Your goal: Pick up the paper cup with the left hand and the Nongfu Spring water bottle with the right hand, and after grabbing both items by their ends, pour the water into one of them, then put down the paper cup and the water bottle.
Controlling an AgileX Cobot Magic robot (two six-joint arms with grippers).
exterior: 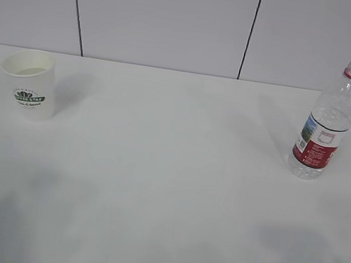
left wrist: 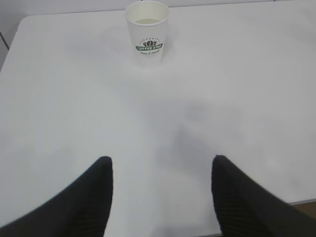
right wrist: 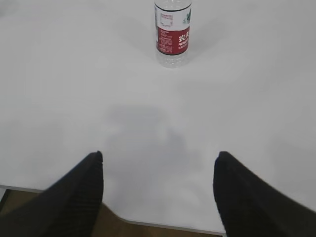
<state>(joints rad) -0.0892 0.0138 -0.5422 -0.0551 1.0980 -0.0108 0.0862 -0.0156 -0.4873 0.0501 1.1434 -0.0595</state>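
The white paper cup (exterior: 28, 84) with its dark green logo stands upright at the table's far left, with some liquid showing inside. In the left wrist view the paper cup (left wrist: 147, 31) is far ahead of my left gripper (left wrist: 161, 162), which is open and holds nothing. The uncapped Nongfu Spring water bottle (exterior: 327, 125), clear with a red neck ring and red-and-white label, stands upright at the far right. The right wrist view shows the bottle (right wrist: 173, 35) well ahead of my open, empty right gripper (right wrist: 158, 157). Neither arm shows in the exterior view.
The white table (exterior: 166, 190) carries soft shadows near its front edge on both sides. A white panelled wall (exterior: 167, 17) rises behind it. The table's near edge (right wrist: 163, 226) lies just under my right gripper.
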